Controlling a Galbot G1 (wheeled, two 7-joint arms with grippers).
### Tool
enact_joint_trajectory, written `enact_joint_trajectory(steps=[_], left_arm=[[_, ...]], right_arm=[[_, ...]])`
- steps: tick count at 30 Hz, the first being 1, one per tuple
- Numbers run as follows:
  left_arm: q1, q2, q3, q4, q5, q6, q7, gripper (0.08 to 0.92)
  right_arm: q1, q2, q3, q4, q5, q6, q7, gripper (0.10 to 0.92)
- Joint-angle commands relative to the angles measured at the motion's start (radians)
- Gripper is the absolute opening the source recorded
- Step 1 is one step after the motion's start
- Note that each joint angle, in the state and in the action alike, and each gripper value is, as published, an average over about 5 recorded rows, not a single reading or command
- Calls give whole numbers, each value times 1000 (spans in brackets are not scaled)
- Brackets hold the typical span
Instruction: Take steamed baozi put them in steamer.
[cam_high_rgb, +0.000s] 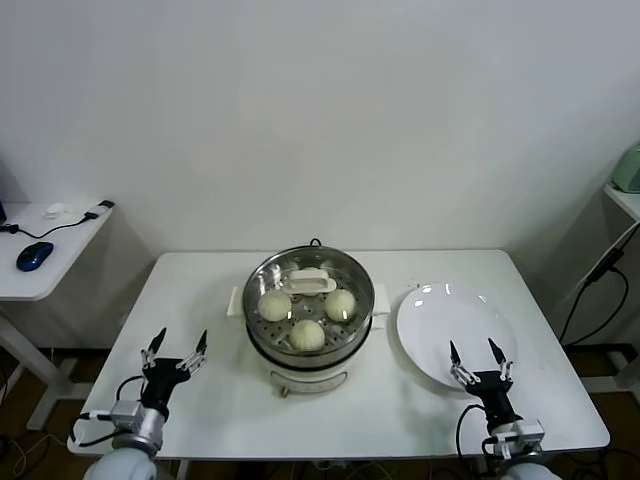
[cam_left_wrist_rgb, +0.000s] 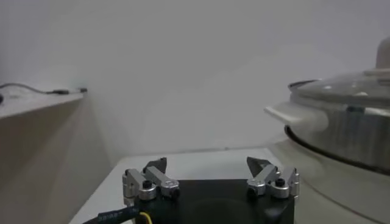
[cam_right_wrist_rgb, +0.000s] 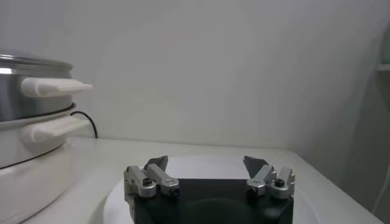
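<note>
The steamer (cam_high_rgb: 310, 362) stands mid-table, a round steel pot on a cream base, with a glass lid (cam_high_rgb: 313, 284) resting on top. Under the lid three steamed baozi show on the perforated tray: one on the left (cam_high_rgb: 275, 304), one on the right (cam_high_rgb: 341, 304), one at the front (cam_high_rgb: 307, 334). My left gripper (cam_high_rgb: 181, 335) (cam_left_wrist_rgb: 206, 163) hovers open and empty near the table's front left, with the steamer (cam_left_wrist_rgb: 347, 131) off to its side. My right gripper (cam_high_rgb: 471, 346) (cam_right_wrist_rgb: 205, 161) is open and empty over the near edge of the white plate (cam_high_rgb: 440, 320).
The flat white plate (cam_right_wrist_rgb: 122, 195) lies bare to the right of the steamer (cam_right_wrist_rgb: 24, 103). A side desk with a blue mouse (cam_high_rgb: 34, 255) stands at the far left. A shelf (cam_high_rgb: 625, 195) and hanging cable are at the far right.
</note>
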Motion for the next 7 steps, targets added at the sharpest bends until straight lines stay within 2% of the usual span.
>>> enact_joint_trajectory(steps=[1, 7], left_arm=[[19, 8, -19, 71, -103, -59, 10, 823], [24, 5, -13, 64, -101, -58, 9, 823]], right_arm=[[-1, 3, 2, 2, 5, 1, -2, 823], [-5, 7, 2, 4, 5, 1, -5, 823]])
